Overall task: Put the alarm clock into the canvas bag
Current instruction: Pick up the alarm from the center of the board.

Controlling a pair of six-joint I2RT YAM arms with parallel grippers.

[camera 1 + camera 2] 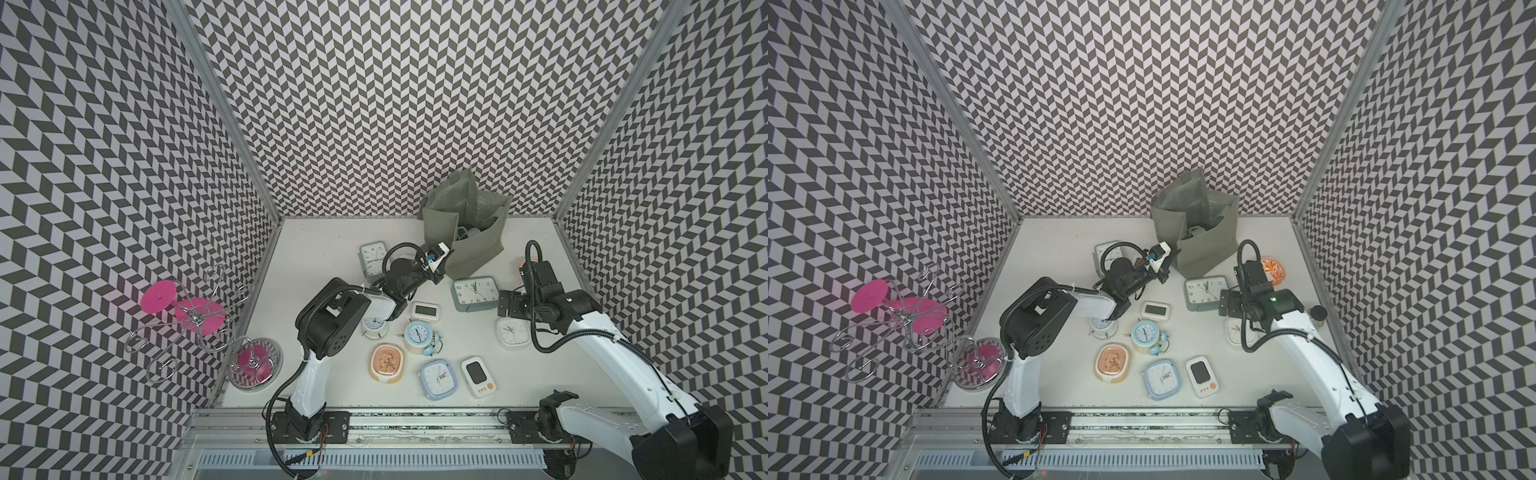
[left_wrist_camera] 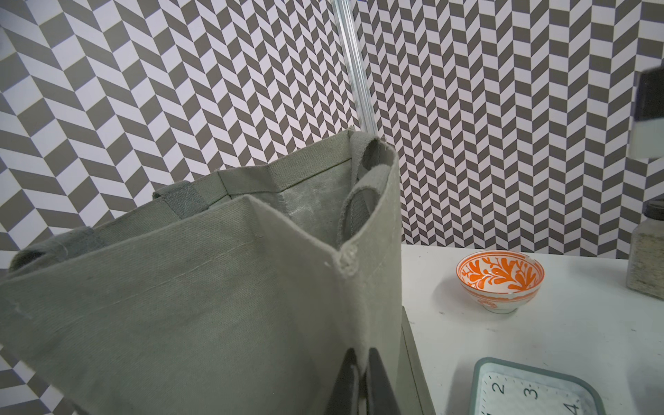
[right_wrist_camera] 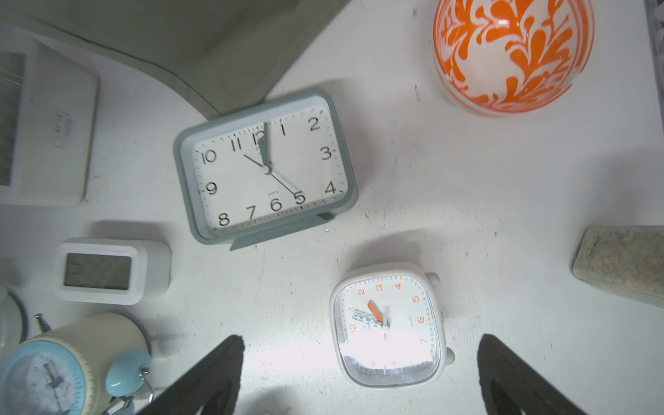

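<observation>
The canvas bag (image 2: pixel 215 287) stands upright at the back of the white tabletop (image 1: pixel 540 374). It is a boxy tote of coarse grey-green weave with stitched seams, flat webbing handles and a paler, faintly glossy lining. The left gripper (image 2: pixel 362 354) is closed tight at the bag's near corner seam. Its dark fingers are cut off by the frame edge, so whether cloth is caught between them cannot be told. A grey object (image 1: pixel 468 232) lies inside the bag, too small to make out. The right gripper (image 3: pixel 361 339) is spread wide above a white square alarm clock (image 3: pixel 388 323) with rounded corners, a clear cover and orange numerals. This clock lies face up, apart from the bag, and glare washes out part of its dial. Close against the bag's base lies a grey-green rectangular clock (image 3: pixel 266 169) of smooth plastic with black numerals. A glazed orange-patterned bowl (image 3: pixel 510 54) is cut off at the frame edge.
</observation>
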